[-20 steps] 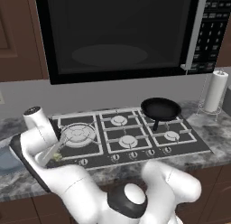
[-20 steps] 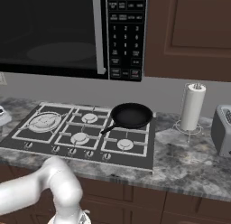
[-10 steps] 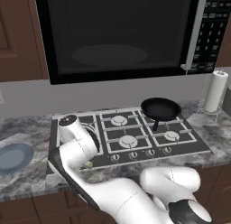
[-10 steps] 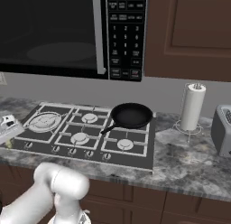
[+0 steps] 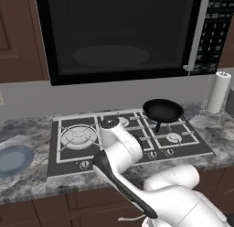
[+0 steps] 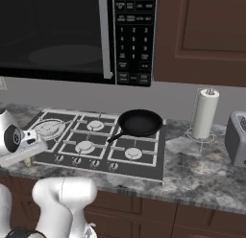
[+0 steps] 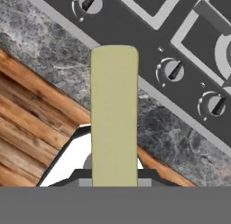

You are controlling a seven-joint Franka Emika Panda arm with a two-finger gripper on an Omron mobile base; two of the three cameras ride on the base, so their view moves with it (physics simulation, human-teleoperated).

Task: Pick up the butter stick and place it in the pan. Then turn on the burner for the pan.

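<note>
Jaws are closed on the butter stick, which juts forward from the gripper above the counter's front edge, beside the stove knobs. Held only at one end, the bar could pivot or slip out during the long swing to the pan, dropping short onto the cooktop. Folded low, the arm hangs over the stove's front, well apart from the pan.

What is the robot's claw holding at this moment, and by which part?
The pale-yellow rectangular butter stick, gripped at one end; the rest juts out from the claw.
</note>
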